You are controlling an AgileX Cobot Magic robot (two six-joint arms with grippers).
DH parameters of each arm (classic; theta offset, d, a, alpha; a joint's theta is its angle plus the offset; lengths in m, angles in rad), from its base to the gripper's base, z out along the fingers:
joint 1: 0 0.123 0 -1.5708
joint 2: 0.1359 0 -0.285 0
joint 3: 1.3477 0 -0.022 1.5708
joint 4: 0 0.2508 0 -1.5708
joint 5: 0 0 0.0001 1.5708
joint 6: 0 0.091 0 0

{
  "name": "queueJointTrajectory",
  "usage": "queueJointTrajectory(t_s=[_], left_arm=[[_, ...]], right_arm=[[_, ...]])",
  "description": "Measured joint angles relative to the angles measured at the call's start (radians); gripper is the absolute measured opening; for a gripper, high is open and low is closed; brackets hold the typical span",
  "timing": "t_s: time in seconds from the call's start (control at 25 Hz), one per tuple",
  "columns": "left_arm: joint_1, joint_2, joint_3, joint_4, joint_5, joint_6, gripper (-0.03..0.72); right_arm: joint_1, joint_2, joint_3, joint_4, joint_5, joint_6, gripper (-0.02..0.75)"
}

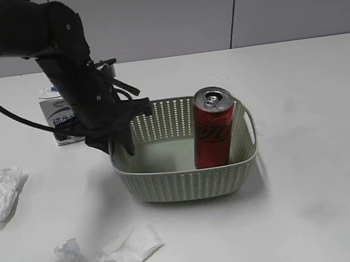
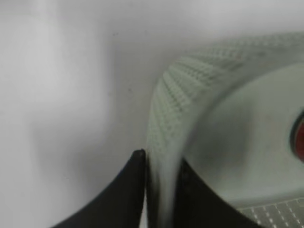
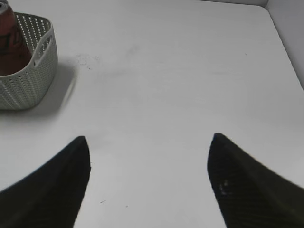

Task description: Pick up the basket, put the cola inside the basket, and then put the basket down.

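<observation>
My left gripper (image 1: 119, 140) pinches the left rim of the basket (image 1: 188, 184), one finger inside the wall and one outside, to steady it on the table (image 1: 322, 170). The cola (image 1: 213, 128) stands upright inside, toward its right end. My right gripper (image 3: 148, 164) hangs wide open, empty, well apart.

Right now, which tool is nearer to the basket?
Left. The left tool grips the basket wall at its left side. The right tool is open over bare table, away from the basket's right side.

White table (image 1: 322, 170), grey panelled wall (image 1: 166, 16)
</observation>
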Motion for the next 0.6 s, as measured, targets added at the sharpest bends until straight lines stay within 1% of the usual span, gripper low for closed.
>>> queueJointTrajectory(t_s=[0.04, 0.12, 0.2, 0.24, 0.32, 0.6], left_arm=[[0.0, 0.0, -0.001, -0.004, -0.003, 0.0, 0.241], [0.0, 0.0, -0.001, -0.012, 0.001, 0.0, 0.441], [0.0, 0.0, -0.001, -0.016, 0.015, 0.0, 0.585], [0.0, 0.0, -0.001, -0.016, 0.025, 0.0, 0.617], [0.0, 0.0, -0.001, -0.016, 0.049, 0.012, 0.642], [0.006, -0.053, -0.001, 0.013, 0.119, 0.049, 0.654]], right_arm=[[0.0, 0.0, 0.0, 0.0, 0.0, 0.0, 0.584], [0.0, 0.0, 0.0, 0.0, 0.0, 0.0, 0.584], [0.0, 0.0, 0.0, 0.0, 0.0, 0.0, 0.584], [0.0, 0.0, 0.0, 0.0, 0.0, 0.0, 0.584], [0.0, 0.0, 0.0, 0.0, 0.0, 0.001, 0.584], [0.0, 0.0, 0.0, 0.0, 0.0, 0.001, 0.584]])
